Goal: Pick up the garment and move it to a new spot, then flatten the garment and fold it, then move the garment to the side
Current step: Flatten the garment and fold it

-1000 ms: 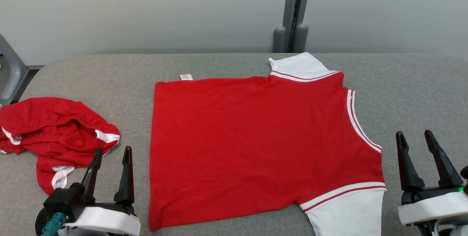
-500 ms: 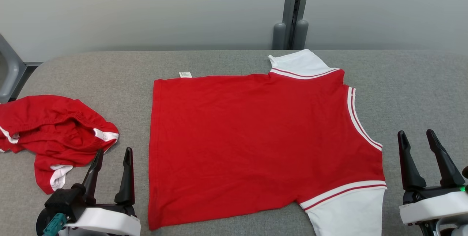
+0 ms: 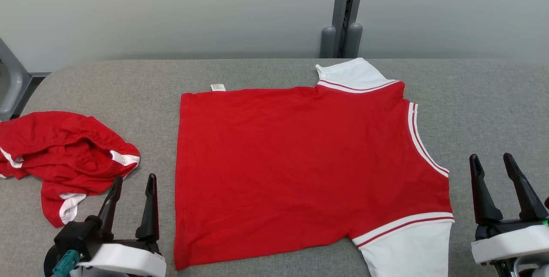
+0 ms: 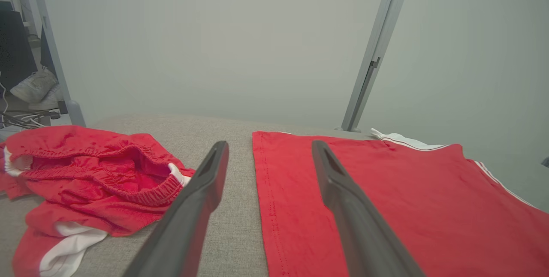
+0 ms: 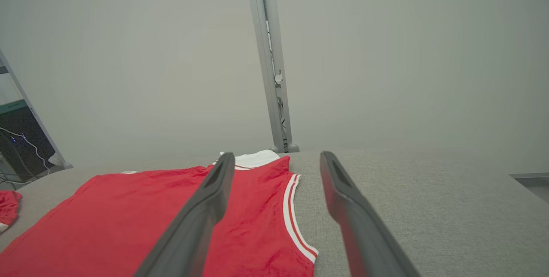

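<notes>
The red shirt [image 3: 300, 165] is lying flat in the middle of the grey padded table [image 3: 493, 105]. Its near white sleeve [image 3: 407, 247] is running off the bottom edge of the head view. Its long axis is running across the table, with the hem toward the robot's left and the neckline toward its right. The crumpled red shorts [image 3: 64, 157] are sitting apart at the left, partly cut off. The left gripper [image 3: 134, 178] and right gripper [image 3: 490, 157] are flanking the shirt, fingers spread apart and holding nothing.
</notes>
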